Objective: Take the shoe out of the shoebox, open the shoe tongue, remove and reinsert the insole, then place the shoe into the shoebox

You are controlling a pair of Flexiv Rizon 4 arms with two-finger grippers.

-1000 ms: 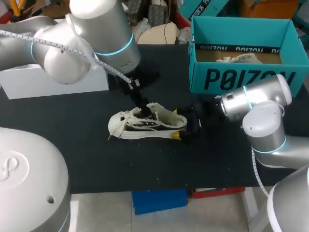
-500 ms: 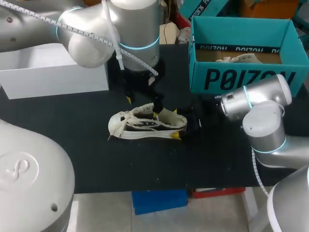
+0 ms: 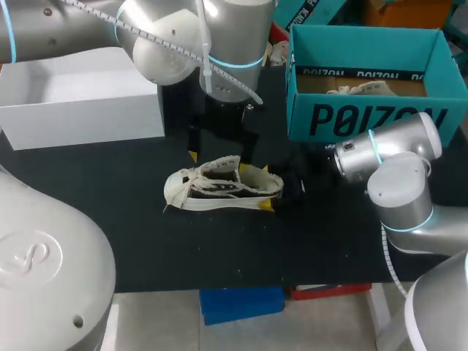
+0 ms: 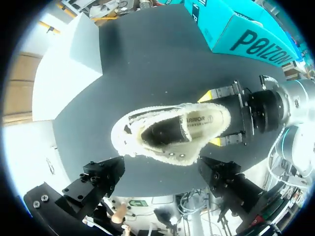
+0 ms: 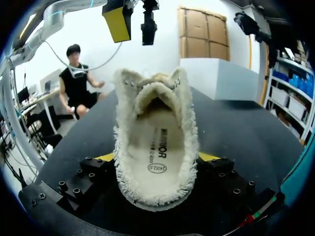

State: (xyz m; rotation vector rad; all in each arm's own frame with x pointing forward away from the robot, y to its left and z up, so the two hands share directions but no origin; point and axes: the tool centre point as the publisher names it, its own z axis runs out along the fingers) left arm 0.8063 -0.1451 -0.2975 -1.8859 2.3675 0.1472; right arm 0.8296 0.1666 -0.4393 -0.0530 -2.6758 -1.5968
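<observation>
Shoe [image 3: 219,188] sits upright mid-bench [image 3: 110,212], toe pointing left, out of the teal shoebox [image 3: 365,113] at far right. Right hand [image 5: 156,162] is clamped on the heel, a finger each side. Left hand [image 4: 160,169] hangs just above the opening, fingers spread wide, clear of the shoe.

Frayed, fuzzy cream cloth shoe [image 3: 219,187] on matt black table [image 3: 110,212].

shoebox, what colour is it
The shoebox is teal with black lettering; head view shows it best.

Above the shoe [image 3: 219,187] hangs the left tool [image 3: 221,151]; bare table [image 3: 219,252] lies in front
</observation>
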